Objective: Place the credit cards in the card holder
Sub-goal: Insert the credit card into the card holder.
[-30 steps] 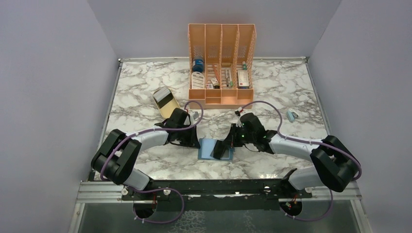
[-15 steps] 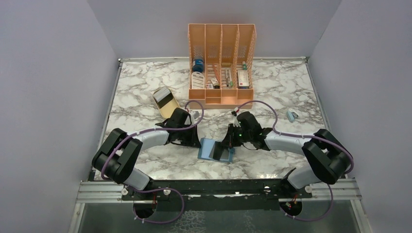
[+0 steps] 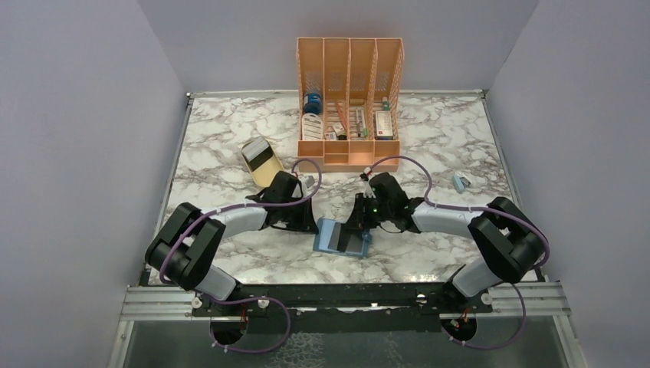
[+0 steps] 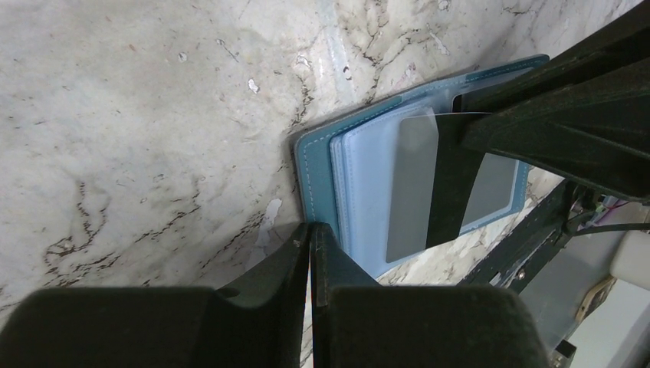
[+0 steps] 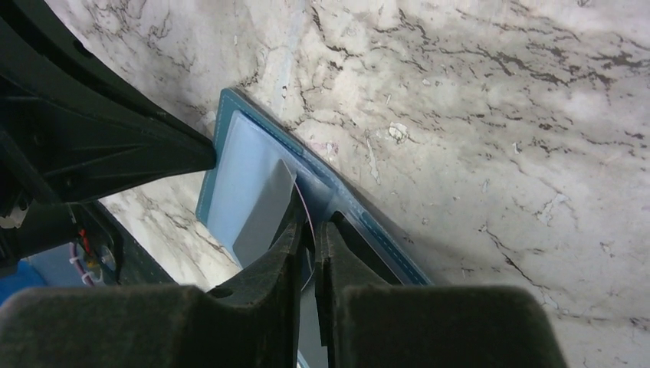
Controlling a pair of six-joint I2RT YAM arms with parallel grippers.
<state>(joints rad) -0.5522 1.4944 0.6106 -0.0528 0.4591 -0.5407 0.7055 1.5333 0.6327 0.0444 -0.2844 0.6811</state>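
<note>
I've one card (image 4: pixel 414 184) pinched in my right gripper (image 5: pixel 310 230), seemingly part-way into the holder (image 4: pixel 314 184); left gripper (image 4: pixel 310 234), jaws together, sits at its edge; more cards lie in the yellow tray at the back left

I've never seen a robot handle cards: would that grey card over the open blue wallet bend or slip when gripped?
The credit card probably bends a little: pinched by the right gripper, its face looks bowed. Thin and smooth, it may slip sideways. Being so thin, it is likely very light.
</note>
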